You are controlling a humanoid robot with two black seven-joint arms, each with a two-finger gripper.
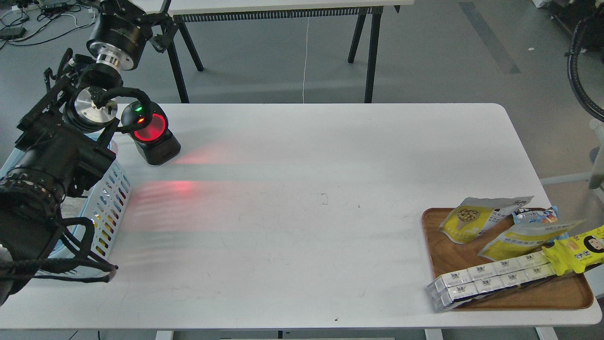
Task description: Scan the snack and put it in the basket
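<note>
The left arm reaches in from the left edge above the light blue basket (111, 200), which sits at the table's left end, its slotted wall catching red light. The left gripper (123, 9) is at the top of the frame, dark and partly cut off; whether it is open or closed cannot be told. Just right of the basket stands a black scanner (152, 134), its round window glowing red and throwing red streaks across the white table (302, 189). The middle of the table holds nothing to work with. At the far right a brown wooden tray (443, 255) holds the goods: the snack (474, 219), a yellow and grey pouch with a round picture of nuggets, lies at the tray's upper left, touching a flatter yellow-white pouch (524, 238); a blue packet (535, 216) lies behind them, and a long yellow packet (578, 250) and a row of white cartons (486, 278) lie in front. The right gripper is not in view. The step in hand appears to be fetching the pouch. Done well, the grasp would take its free upper-left edge, clear of the neighbouring pouch, and leave the printed code free to face the red window.
</note>
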